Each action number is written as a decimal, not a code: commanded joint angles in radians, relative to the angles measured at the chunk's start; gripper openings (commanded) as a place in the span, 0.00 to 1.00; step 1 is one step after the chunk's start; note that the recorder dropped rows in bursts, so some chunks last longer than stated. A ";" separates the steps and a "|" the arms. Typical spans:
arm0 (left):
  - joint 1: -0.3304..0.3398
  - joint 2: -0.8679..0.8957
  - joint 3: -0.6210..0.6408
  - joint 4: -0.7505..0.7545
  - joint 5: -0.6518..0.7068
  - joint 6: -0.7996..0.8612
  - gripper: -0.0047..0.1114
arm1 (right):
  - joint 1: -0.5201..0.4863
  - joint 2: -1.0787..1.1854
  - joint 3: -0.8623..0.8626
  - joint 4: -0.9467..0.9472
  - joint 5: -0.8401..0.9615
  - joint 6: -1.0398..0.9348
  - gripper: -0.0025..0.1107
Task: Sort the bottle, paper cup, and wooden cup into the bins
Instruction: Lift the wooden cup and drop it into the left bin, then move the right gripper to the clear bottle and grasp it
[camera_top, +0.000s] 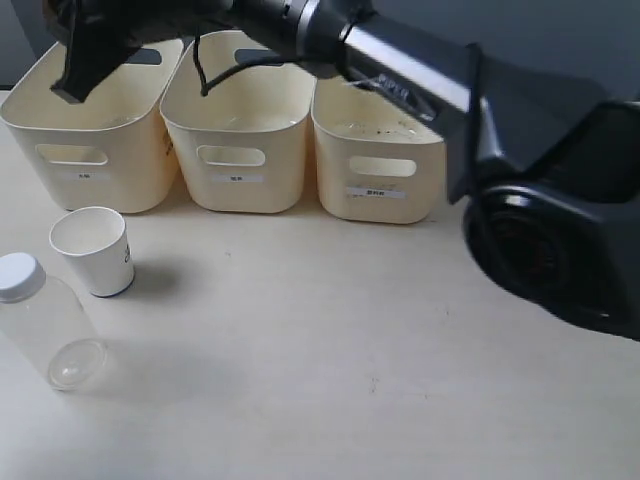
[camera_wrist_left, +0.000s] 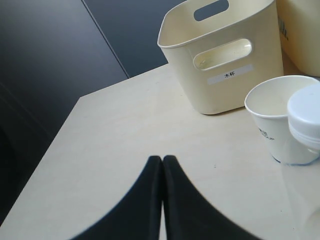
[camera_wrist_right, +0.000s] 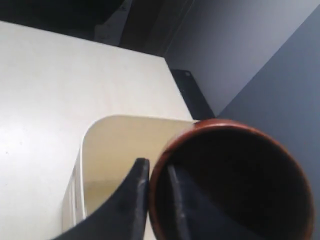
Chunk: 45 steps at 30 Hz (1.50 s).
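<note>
My right gripper (camera_wrist_right: 156, 165) is shut on the rim of the dark brown wooden cup (camera_wrist_right: 235, 182), one finger inside and one outside. It holds the cup over a cream bin (camera_wrist_right: 117, 142). In the exterior view that arm reaches across to the left bin (camera_top: 95, 150), with the gripper (camera_top: 78, 70) above it; the cup itself is lost in the dark arm there. The white paper cup (camera_top: 92, 250) (camera_wrist_left: 275, 117) stands upright on the table before the left bin (camera_wrist_left: 225, 65). Beside it stands the clear bottle (camera_top: 45, 325), with its white cap (camera_wrist_left: 306, 112) on. My left gripper (camera_wrist_left: 162, 159) is shut and empty, well above the table.
The middle bin (camera_top: 240, 150) and the right bin (camera_top: 380, 170) stand in a row with the left one along the back. The right arm's dark elbow (camera_top: 550, 240) fills the upper right side. The table's left edge (camera_wrist_left: 65, 125) runs close to the left gripper.
</note>
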 joint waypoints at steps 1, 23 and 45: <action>-0.005 -0.003 0.002 -0.001 -0.009 -0.002 0.04 | -0.036 0.114 -0.140 0.016 0.094 0.026 0.02; -0.005 -0.003 0.002 -0.001 -0.009 -0.002 0.04 | -0.064 0.175 -0.178 0.031 0.172 0.051 0.08; -0.005 -0.003 0.002 -0.001 -0.009 -0.002 0.04 | -0.023 -0.105 -0.178 0.032 0.716 0.159 0.29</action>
